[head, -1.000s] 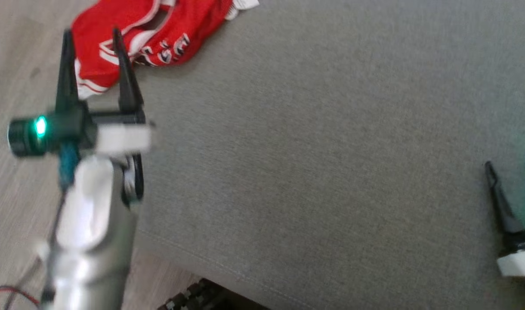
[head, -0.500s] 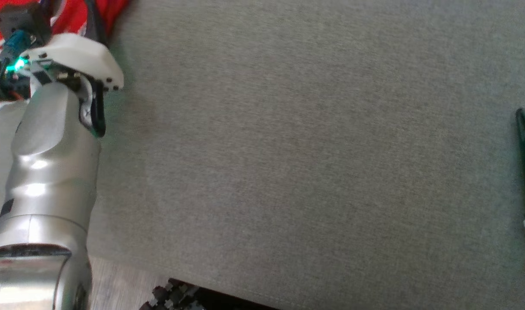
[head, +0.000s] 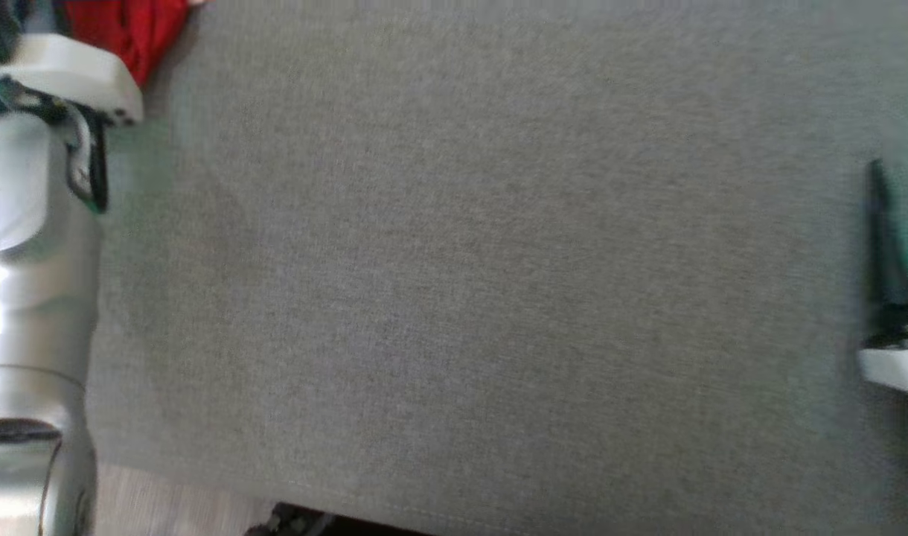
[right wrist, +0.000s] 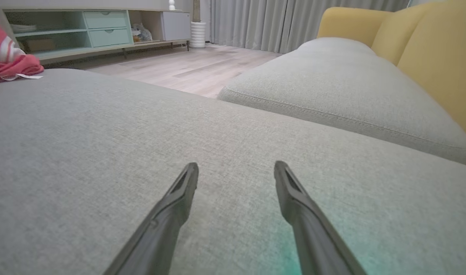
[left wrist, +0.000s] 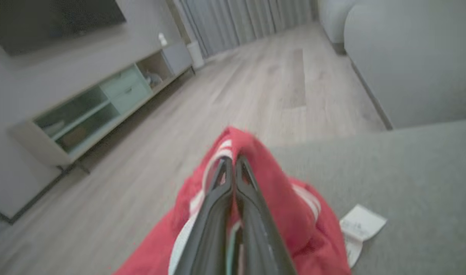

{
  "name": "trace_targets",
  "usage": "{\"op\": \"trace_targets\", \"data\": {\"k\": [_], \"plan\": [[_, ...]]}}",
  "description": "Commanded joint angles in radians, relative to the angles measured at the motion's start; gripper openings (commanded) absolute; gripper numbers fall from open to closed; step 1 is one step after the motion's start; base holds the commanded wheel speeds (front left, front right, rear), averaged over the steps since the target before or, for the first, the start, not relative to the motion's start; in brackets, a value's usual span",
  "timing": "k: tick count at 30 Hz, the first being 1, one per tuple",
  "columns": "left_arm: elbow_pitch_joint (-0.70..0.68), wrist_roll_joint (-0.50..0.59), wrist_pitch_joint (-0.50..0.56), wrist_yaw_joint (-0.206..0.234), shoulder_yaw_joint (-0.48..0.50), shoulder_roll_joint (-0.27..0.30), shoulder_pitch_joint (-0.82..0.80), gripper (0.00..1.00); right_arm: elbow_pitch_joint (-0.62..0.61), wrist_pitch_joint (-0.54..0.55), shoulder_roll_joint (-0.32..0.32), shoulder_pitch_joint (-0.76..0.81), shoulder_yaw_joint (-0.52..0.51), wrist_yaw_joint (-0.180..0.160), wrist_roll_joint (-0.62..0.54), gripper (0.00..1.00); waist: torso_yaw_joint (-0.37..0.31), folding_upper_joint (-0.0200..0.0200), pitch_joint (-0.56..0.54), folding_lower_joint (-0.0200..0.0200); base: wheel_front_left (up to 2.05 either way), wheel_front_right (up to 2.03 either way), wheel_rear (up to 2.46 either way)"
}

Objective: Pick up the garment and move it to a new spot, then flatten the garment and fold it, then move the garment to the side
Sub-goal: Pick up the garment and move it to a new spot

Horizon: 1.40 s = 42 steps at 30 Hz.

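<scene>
The garment (left wrist: 279, 191) is red with white stripes and lies bunched at the far left corner of the grey cushion (head: 461, 260). My left gripper (left wrist: 233, 162) is shut on a raised fold of it, red cloth wrapped around both fingertips. A white tag (left wrist: 361, 223) hangs from the garment onto the cushion. In the head view a strip of the garment (head: 123, 30) shows at the top left, beyond my left forearm (head: 30, 260). My right gripper (right wrist: 237, 170) stands open just above the bare cushion, far right of the garment (right wrist: 7, 57).
Wooden floor (left wrist: 256, 88) lies beyond the cushion's left edge, with a low cabinet (left wrist: 103, 103) against the wall. A second grey cushion (right wrist: 332, 88) and a yellow sofa back (right wrist: 439, 57) stand to the right. The cushion's front edge (head: 275, 491) is near me.
My left gripper was open above the garment and has reached into it and shut on a fold. The head camera has moved, shifting the garment to the top left corner. The right gripper stays open.
</scene>
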Motion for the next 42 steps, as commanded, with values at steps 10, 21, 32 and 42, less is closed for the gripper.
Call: {"op": "trace_targets", "data": {"k": [10,21,32,42], "plan": [[-0.511,0.113,-0.012,0.0,-0.093,0.126,0.228,0.0,0.14,0.018,0.214,0.001,0.163,-0.001,-0.004,1.0,-0.21,0.0001,-0.335,-0.0002,0.0,0.0,0.0],[-0.805,0.14,0.093,-0.056,-0.291,0.006,0.374,0.0,0.122,0.018,0.309,0.011,0.148,-0.001,-0.004,1.0,-0.399,0.0001,-0.369,-0.0002,0.0,0.0,0.0],[-0.572,0.129,0.025,-0.113,-0.581,-0.173,0.449,0.0,0.107,0.018,0.34,-0.037,0.135,-0.001,0.014,1.0,-0.494,0.0001,-0.226,-0.0002,0.0,0.0,0.0],[-0.541,-0.068,-0.011,0.019,-0.652,-0.184,0.54,1.0,0.116,0.018,0.336,-0.017,0.137,-0.001,0.017,1.0,-0.416,0.0001,-0.32,-0.0002,0.0,0.0,0.0]]}}
